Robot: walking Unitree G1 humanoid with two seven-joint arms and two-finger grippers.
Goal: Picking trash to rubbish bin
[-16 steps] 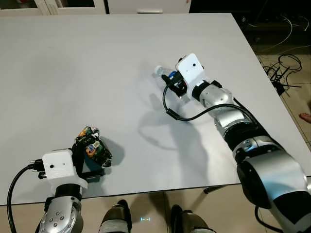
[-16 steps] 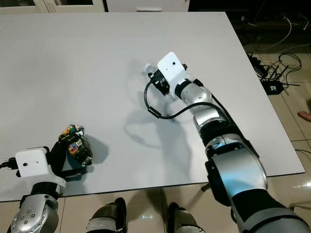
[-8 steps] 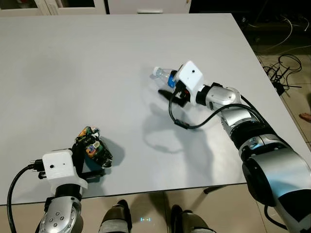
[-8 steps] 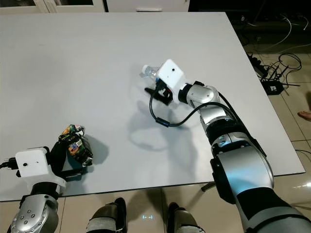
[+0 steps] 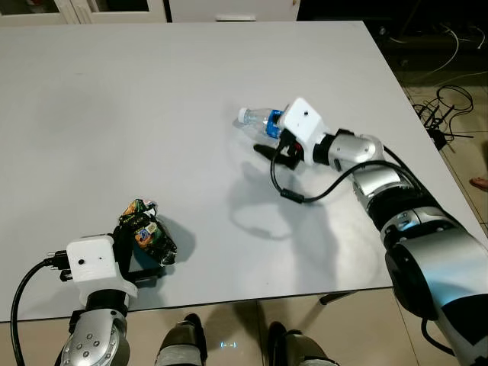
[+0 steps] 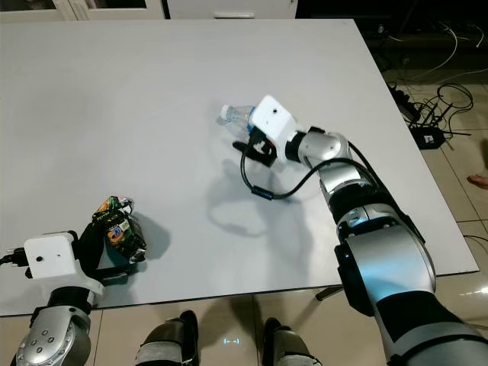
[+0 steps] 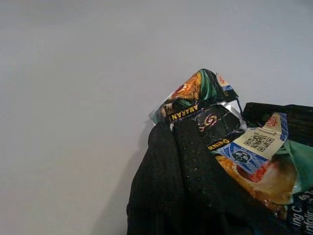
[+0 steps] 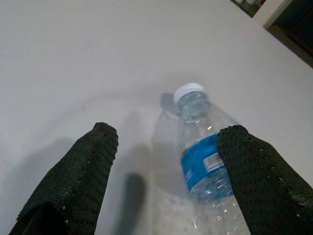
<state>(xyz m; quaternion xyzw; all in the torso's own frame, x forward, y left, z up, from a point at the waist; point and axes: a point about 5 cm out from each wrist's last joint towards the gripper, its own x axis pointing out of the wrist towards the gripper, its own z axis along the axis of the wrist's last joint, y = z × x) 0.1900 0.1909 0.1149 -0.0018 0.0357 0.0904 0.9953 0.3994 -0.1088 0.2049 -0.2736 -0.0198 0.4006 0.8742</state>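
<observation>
A clear plastic bottle [image 5: 258, 118] with a white cap and a blue label lay on its side near the middle of the white desk [image 5: 114, 99], its cap pointing toward the far left. The right gripper [image 8: 166, 166] had its two black fingers [image 8: 78, 176] spread apart over it; in the right wrist view one finger sat against the bottle's labelled flank while the other stood clear of it over bare desk, so the bottle was not between them squarely and nothing was yet gripped.

Well apart from it, at the near left edge of the desk, the left gripper [image 5: 141, 248] held a crumpled snack wrapper [image 5: 146, 229], green, orange and black, its fingers closed on the foil. The left wrist view showed the wrapper bunched against a black finger.

The step in hand appeared to be the grasp of the second piece of trash: one piece was secured, the other was being lined up. The next move would likely call for shifting the right gripper sideways so the bottle lies between both fingers, then closing. A round bottle on a smooth top could roll away if nudged by one finger alone.

Counted: one bottle, one wrapper, two pieces of trash in all. Beyond the desk's right side lay cables [image 5: 450, 107] on a tiled floor [image 5: 465, 152].
</observation>
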